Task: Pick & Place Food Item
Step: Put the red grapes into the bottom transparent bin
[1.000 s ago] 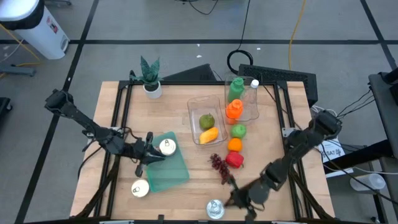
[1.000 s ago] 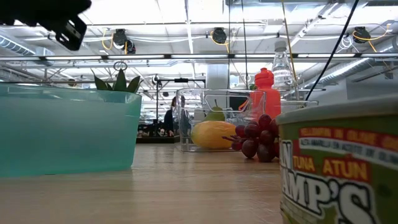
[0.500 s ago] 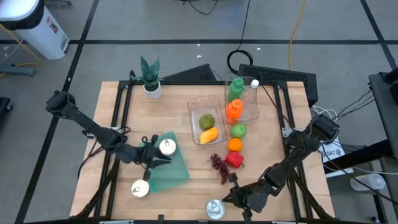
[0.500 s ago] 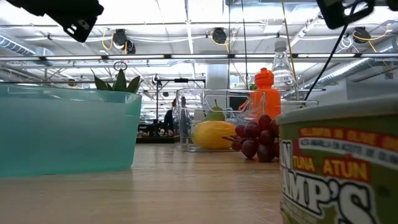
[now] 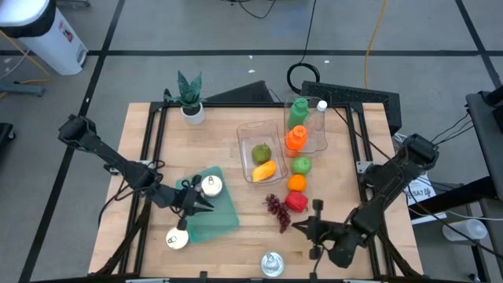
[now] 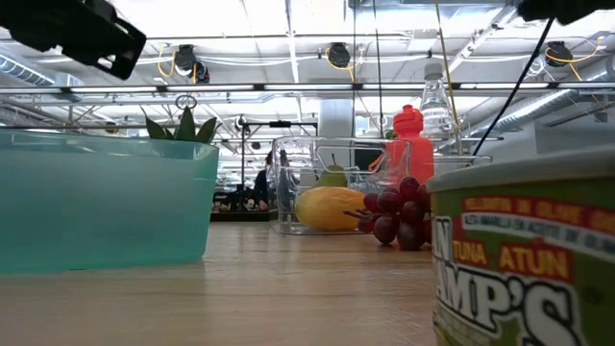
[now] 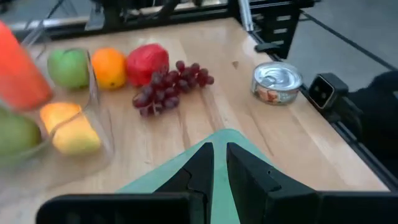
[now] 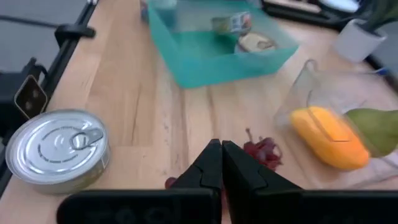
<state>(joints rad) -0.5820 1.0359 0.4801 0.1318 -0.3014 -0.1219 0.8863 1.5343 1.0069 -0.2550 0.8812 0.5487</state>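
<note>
High view: a light wooden table [image 5: 165, 141] is seen from above. The left claw [image 5: 206, 203], fingers slightly apart and empty, is held over the teal plastic bin [image 5: 214, 206], in which a round tin can [image 5: 211, 185] lies. A second round tin can [image 5: 177, 238] stands just beside the bin. The right claw [image 5: 316, 207], pressed together and empty, is held near the bunch of dark red grapes [image 5: 276, 209] and the red pepper [image 5: 296, 201]. A clear plastic tray [image 5: 245, 135] holds a green pear [image 5: 261, 152] and a yellow mango [image 5: 263, 170]. An orange [image 5: 296, 182] and a green apple [image 5: 301, 165] lie beside the tray

Low view: the bin, the mango in the tray, the grapes and a labelled tuna can [image 6: 524, 259] are shown at table height

Left wrist view: the slightly parted fingers [image 7: 199, 171] are seen above the bin's corner, with grapes, pepper, orange and a silver tin can [image 7: 276, 83] beyond

Right wrist view: the closed fingers [image 8: 210, 163] are directed towards the grapes; the silver tin can stands on the table nearby
</note>
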